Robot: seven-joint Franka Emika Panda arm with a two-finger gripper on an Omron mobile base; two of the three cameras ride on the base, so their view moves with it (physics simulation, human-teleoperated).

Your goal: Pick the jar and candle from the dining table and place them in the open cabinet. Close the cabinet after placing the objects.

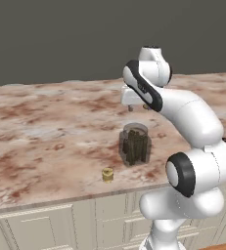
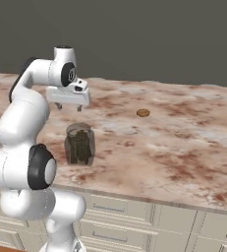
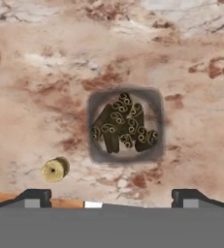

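Jar [image 1: 134,144]: clear glass cylinder, packed with dark brown-green sticks; upright on the dining table [image 1: 46,122], near the front edge, untouched. From the hand view, seen from above as a rounded grey outline around curled stick ends [image 3: 125,125]. In the right base view, standing just right of the arm's lower links [image 2: 79,144].

Candle [image 1: 107,175]: tiny short yellow cylinder, on the same top, to the jar's left and closer to the front edge in the left base view; apart from the jar, not touching it. In the hand view, at lower left of the jar [image 3: 55,169].

Dining table: wide reddish-brown and beige marbled stone top over a cream panelled base with drawer fronts [image 2: 134,231].

Gripper [image 2: 69,106]: above the jar, pointing down at the top, fingers spread wide, nothing between them; both dark fingertips [image 3: 35,197] set far apart at the bottom of the hand view, clear of jar and candle.

Small round brown item [image 2: 143,112]: flat on the table, well behind and right of the jar in the right base view; kind not clear.

Backdrop: plain dark grey wall [image 1: 60,39] beyond the table's far edge.
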